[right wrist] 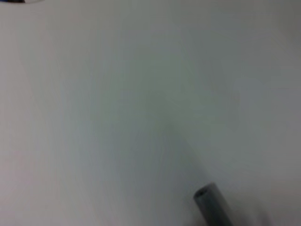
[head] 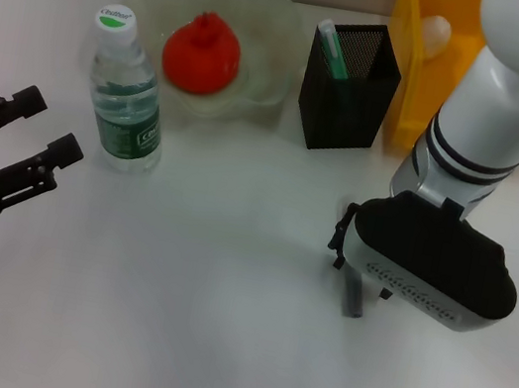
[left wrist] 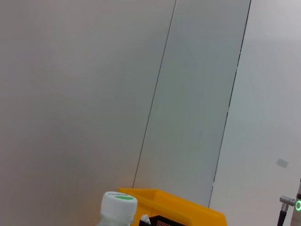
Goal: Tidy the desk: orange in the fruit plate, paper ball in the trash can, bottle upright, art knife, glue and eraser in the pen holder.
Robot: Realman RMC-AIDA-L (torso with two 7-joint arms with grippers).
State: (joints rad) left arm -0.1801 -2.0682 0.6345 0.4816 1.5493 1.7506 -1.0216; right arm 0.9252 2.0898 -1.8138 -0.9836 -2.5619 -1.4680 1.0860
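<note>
Under the right gripper, low over the white desk, lay a slim grey stick, its grip unreadable. Far left, the left gripper spread wide beside the upright clear plastic bottle.

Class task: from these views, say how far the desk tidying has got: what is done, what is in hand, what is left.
Done: orange in the fruit plate, bottle upright, a white ball in the trash can, a green-capped item in the pen holder. In hand: the right hand is low over a grey stick on the desk. Left: potting that; no eraser is visible.
</note>
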